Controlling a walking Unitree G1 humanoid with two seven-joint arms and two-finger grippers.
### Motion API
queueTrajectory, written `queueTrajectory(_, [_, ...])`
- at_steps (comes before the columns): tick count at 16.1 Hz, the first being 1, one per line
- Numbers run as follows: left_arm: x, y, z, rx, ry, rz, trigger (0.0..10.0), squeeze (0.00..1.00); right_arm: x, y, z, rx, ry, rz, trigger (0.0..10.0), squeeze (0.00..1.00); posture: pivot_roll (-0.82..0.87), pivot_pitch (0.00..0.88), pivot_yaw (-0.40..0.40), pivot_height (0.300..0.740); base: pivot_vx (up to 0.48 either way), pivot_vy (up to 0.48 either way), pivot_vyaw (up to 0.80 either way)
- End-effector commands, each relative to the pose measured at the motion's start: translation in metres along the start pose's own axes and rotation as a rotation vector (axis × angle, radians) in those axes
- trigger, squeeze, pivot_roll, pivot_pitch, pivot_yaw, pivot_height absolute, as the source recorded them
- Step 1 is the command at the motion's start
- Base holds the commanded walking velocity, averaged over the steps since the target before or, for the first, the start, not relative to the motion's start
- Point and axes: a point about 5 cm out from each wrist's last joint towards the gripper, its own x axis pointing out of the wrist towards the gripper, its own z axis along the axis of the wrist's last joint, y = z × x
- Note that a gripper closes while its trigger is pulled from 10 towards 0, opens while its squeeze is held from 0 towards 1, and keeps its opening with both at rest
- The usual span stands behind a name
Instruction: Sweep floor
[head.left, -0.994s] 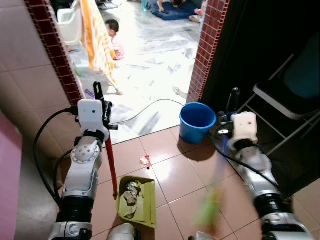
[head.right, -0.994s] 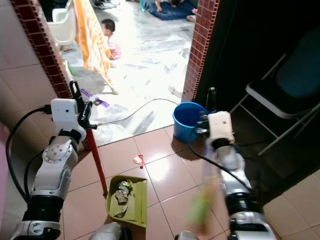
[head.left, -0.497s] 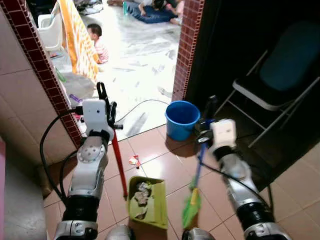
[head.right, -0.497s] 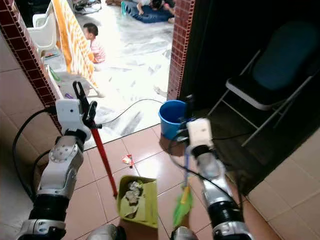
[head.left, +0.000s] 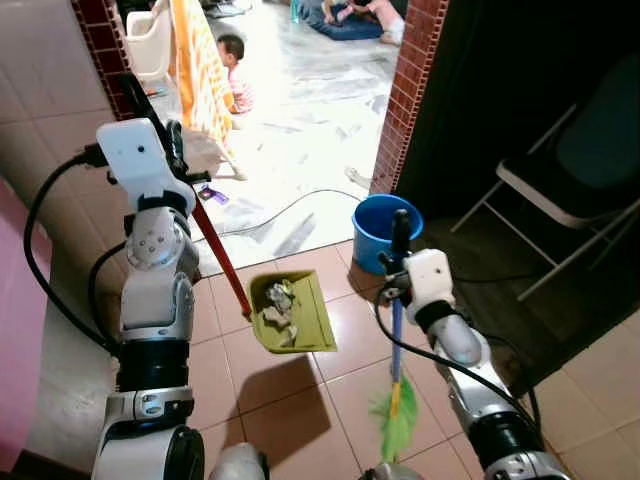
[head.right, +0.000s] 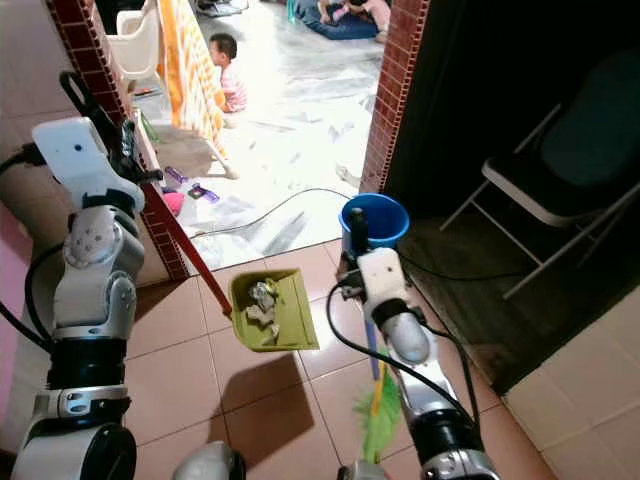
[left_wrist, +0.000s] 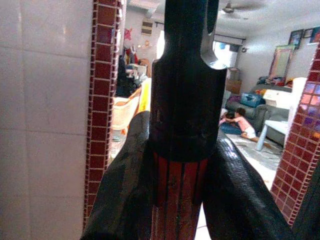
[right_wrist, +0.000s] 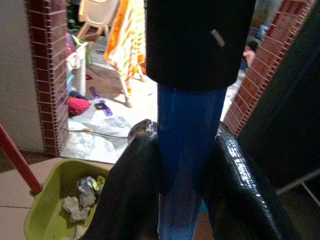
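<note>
Left wrist view gives me my left gripper (left_wrist: 180, 195) clenched on the dustpan handle (left_wrist: 177, 200), a red shaft topped by a black cap, with both black fingers (left_wrist: 125, 185) pressed against its sides. From the head camera I see that gripper raised high on the left, up by the red brick door post (head.left: 100, 30), and the red handle slanting down and to the right from it to the dustpan (head.left: 293, 313). The green pan is lifted off the floor, its shadow lying on the tiles below it, and it carries a small heap of rubbish (head.left: 278, 305).

My right gripper (right_wrist: 182, 165) is clamped around the blue broom handle (right_wrist: 187, 145), fingers on either side just under the black cap. In the head view it sits right of the pan and on the near side of the blue bucket (head.left: 383, 228). The broom handle drops almost straight down from it to the green bristles (head.left: 397, 418), which hang at the near edge of the terracotta tiled floor (head.left: 290, 400).

The bucket stands at the foot of the right brick post (head.left: 408, 90). A black cable (head.left: 290, 212) trails across the pale marble floor beyond the doorway. Farther in, a small child (head.left: 234, 72) sits beside an orange cloth on a rack (head.left: 198, 60). A folding chair (head.left: 565, 190) stands in the dark area at far right.
</note>
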Motion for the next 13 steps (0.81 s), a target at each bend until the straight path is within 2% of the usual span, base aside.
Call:
queueTrajectory(1, [0.005,-0.009,0.019,-0.040,-0.076,-0.026,10.0,0.00,0.001,-0.007,0.005,-0.005,-0.012,-0.035,10.0,0.00,-0.06,0.000,0.015,0.740,0.000,0.000,0.00])
queueTrajectory(4, [0.003,-0.010,0.016,-0.041,-0.062,-0.027,10.0,0.00,0.002,-0.005,0.006,-0.004,-0.014,-0.040,10.0,0.00,-0.06,0.000,0.015,0.740,0.000,0.000,-0.14])
queueTrajectory(8, [0.008,-0.017,0.030,-0.078,-0.112,-0.029,10.0,0.00,0.003,-0.001,0.005,0.003,-0.009,-0.023,10.0,0.00,-0.05,0.000,0.015,0.740,0.312,0.000,-0.43])
queueTrajectory(9, [0.009,-0.018,0.032,-0.079,-0.117,-0.032,10.0,0.00,0.004,0.000,0.006,0.032,-0.017,-0.025,10.0,0.00,-0.05,0.000,0.011,0.740,0.345,0.000,-0.57])
queueTrajectory(11, [0.010,-0.020,0.033,-0.083,-0.120,-0.036,10.0,0.00,0.005,0.004,0.011,0.087,-0.042,-0.017,10.0,0.00,-0.05,0.000,0.010,0.740,0.345,0.000,0.00])
queueTrajectory(13, [0.009,-0.020,0.031,-0.083,-0.116,-0.038,10.0,0.00,0.005,0.002,0.013,0.079,-0.061,-0.038,10.0,0.00,-0.05,0.000,0.011,0.740,0.377,0.000,0.00])
